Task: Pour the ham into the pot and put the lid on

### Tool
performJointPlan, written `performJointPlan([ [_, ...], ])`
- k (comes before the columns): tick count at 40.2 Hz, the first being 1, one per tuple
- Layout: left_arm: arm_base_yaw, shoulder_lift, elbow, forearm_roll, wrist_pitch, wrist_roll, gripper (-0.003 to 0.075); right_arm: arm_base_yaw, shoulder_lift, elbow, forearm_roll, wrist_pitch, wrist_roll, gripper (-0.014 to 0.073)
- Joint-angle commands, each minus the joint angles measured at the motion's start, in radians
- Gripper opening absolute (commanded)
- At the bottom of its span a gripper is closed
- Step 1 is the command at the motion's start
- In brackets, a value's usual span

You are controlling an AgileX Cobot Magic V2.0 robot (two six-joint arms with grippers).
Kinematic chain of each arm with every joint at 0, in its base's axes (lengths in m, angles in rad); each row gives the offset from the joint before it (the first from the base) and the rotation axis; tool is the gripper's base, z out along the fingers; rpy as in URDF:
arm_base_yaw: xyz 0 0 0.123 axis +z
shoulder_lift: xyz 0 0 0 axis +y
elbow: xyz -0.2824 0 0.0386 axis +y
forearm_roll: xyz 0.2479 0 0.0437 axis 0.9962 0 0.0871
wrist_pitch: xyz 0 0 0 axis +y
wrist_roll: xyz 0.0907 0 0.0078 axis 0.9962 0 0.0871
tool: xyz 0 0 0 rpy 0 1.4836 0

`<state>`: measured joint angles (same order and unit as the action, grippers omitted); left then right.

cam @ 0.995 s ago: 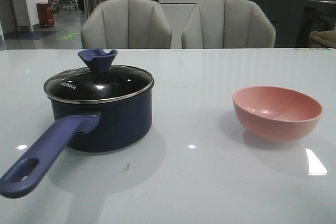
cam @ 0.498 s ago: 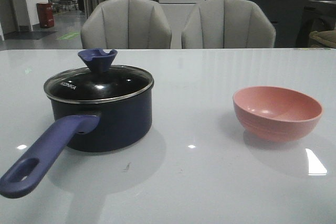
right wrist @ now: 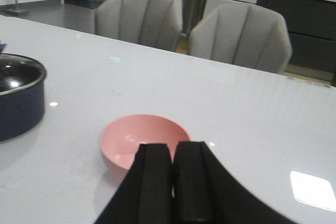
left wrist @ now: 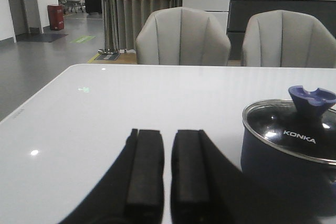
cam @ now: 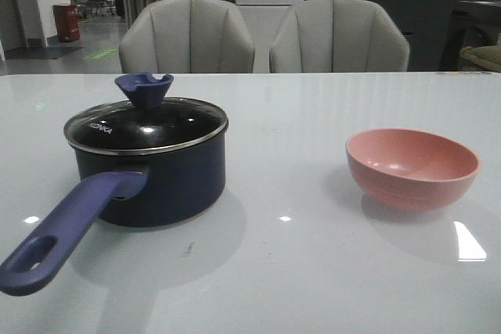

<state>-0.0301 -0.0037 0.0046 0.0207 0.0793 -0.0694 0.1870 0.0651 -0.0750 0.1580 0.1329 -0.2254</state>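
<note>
Table (cam: pixel 313 107): glossy pale grey-white, wide and bare between the pot (cam: pixel 168 181) on the robot's left and the pink bowl (cam: pixel 412 168) on its right; the two stand well apart. Far edge runs in front of two grey upholstered chairs (cam: pixel 188 37).

Pot: dark navy, round, straight-walled. Long purple-blue handle (cam: pixel 66 228) with an oval hole angles toward the near left corner of the front view. Lid (cam: pixel 145 124) sits on the pot: dark glass, steel rim, notched purple-blue knob (cam: pixel 144 87), white KONKA lettering.

Bowl: matte pink, rounded, inside looks bare. Ham not visible in any view.

Front view shows neither arm. Left wrist view: left gripper (left wrist: pixel 167 174), black flat pads nearly together with a thin gap, holding nothing, low over the table beside the pot. Right wrist view: right gripper (right wrist: pixel 173 182), pads almost touching, empty, just short of the bowl's near rim; the pot's edge shows at the left edge
</note>
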Motion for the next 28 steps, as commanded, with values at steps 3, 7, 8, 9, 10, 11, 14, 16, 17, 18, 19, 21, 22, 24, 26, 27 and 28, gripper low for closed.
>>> performJointPlan([
  [3,0.001,-0.021,0.022,-0.001,-0.079,-0.008,0.0133,-0.097,-0.034,0.01,-0.112,-0.09,0.145,0.0149],
  [7,0.001,-0.021,0.022,-0.001,-0.079,-0.008,0.0133,-0.105,-0.073,0.037,-0.215,-0.093,0.258,0.0149],
  [8,0.001,-0.021,0.022,-0.001,-0.079,-0.008,0.0133,-0.103,-0.08,0.044,-0.237,-0.093,0.274,0.0149],
  [9,0.001,-0.021,0.022,-0.001,-0.079,-0.008,0.0133,-0.103,-0.091,0.053,-0.247,-0.093,0.294,0.0149],
  [10,0.001,-0.021,0.022,-0.001,-0.079,-0.008,0.0133,-0.103,-0.097,0.059,-0.255,-0.094,0.312,0.0149],
  [11,0.001,-0.021,0.022,-0.001,-0.079,-0.008,0.0133,-0.103,-0.097,0.068,-0.256,-0.101,0.322,0.0149],
  [14,0.001,-0.021,0.022,-0.001,-0.079,-0.008,0.0133,-0.103,-0.095,0.092,-0.256,-0.125,0.355,0.0149],
  [16,0.001,-0.019,0.022,-0.001,-0.079,-0.008,0.0133,-0.103,-0.095,0.097,-0.256,-0.118,0.365,0.0149],
  [17,0.001,-0.019,0.022,-0.001,-0.079,-0.008,0.0133,-0.103,-0.095,0.097,-0.256,-0.115,0.364,0.0149],
  [18,0.001,-0.019,0.022,-0.001,-0.079,-0.008,0.0133,-0.103,-0.095,0.097,-0.256,-0.115,0.364,0.0149],
  [19,0.001,-0.019,0.022,-0.001,-0.079,-0.008,0.0133,-0.103,-0.095,0.097,-0.256,-0.115,0.364,0.0149],
  [21,0.001,-0.019,0.022,-0.001,-0.079,-0.008,0.0133,-0.103,-0.095,0.097,-0.256,-0.115,0.364,0.0149],
  [22,0.001,-0.019,0.022,-0.001,-0.079,-0.008,0.0133,-0.103,-0.095,0.097,-0.256,-0.115,0.364,0.0149],
  [24,0.001,-0.019,0.022,-0.001,-0.079,-0.008,0.0133,-0.103,-0.095,0.097,-0.256,-0.114,0.364,0.0149],
  [26,0.001,-0.019,0.022,-0.001,-0.079,-0.008,0.0133,-0.103,-0.095,0.097,-0.256,-0.114,0.364,0.0149],
  [27,0.001,-0.019,0.022,-0.001,-0.079,-0.008,0.0133,-0.103,-0.095,0.097,-0.256,-0.114,0.364,0.0149],
  [28,0.001,-0.019,0.022,-0.001,-0.079,-0.008,0.0133,-0.103,-0.095,0.097,-0.256,-0.114,0.364,0.0149],
])
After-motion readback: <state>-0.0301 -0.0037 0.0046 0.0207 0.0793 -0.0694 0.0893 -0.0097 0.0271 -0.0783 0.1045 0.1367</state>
